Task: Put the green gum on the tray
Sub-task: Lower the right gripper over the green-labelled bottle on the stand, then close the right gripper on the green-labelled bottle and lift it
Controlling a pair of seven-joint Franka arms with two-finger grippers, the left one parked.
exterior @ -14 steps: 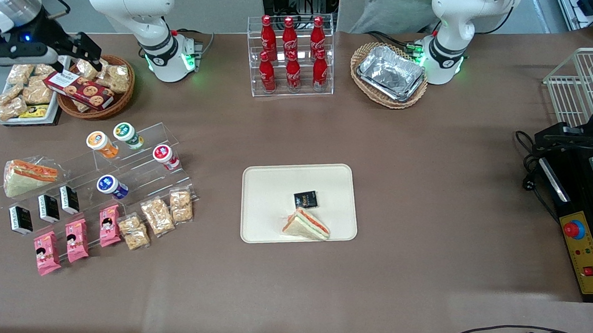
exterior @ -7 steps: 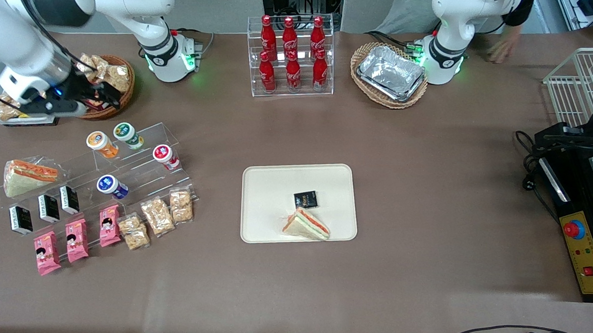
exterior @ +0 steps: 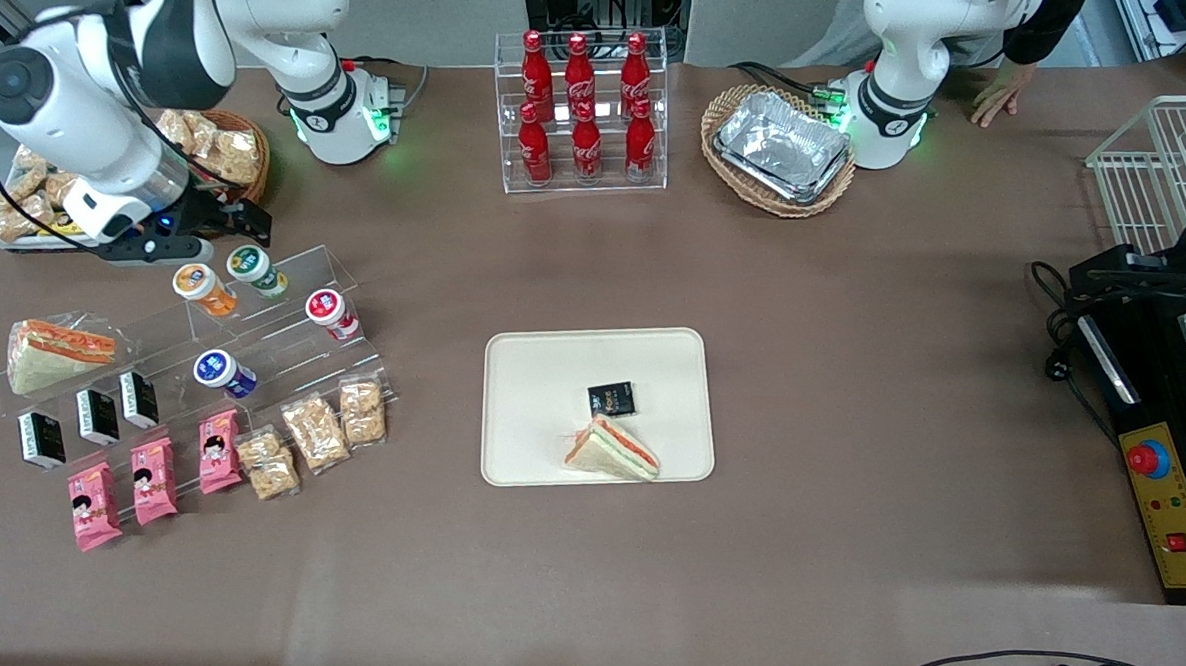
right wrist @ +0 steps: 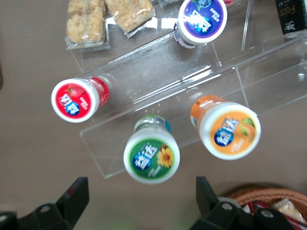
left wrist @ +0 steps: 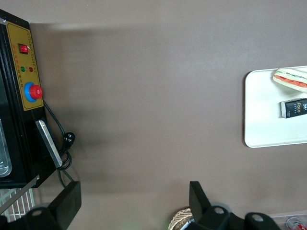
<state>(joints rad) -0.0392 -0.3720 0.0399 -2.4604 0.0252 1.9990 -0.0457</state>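
My right arm's gripper [right wrist: 136,201] hangs with its jaws spread wide and empty, still high above and behind the small white cylindrical gum bottle with the green-rimmed lid [right wrist: 151,154], which stands ahead of the two dark fingers [right wrist: 72,199] without touching either. Taking that green gum [exterior: 250,264] as the landmark: it sits on the uppermost step of a clear acrylic stepped rack [exterior: 283,329]; the orange-lidded white gum bottle [right wrist: 230,130] stands just beside it on the same step; the red-lidded bottle [right wrist: 76,99] is a step lower and nearer the front camera; the blue-lidded bottle [right wrist: 201,20] is on that same lower step. The large flat cream rectangular tray with rounded corners [exterior: 530,410] lies well apart from the gum, out toward the middle of the brown desk [exterior: 853,334], and already carries a wrapped triangular sandwich [exterior: 612,450] and a small black packet [exterior: 611,399].

Risks, as I judge them: the orange bottle is close enough that one finger could clip or pinch it on the way down. A grip on the rounded lid alone might slip. A careless push could also skid the gum off its slick acrylic step onto the bottles below.
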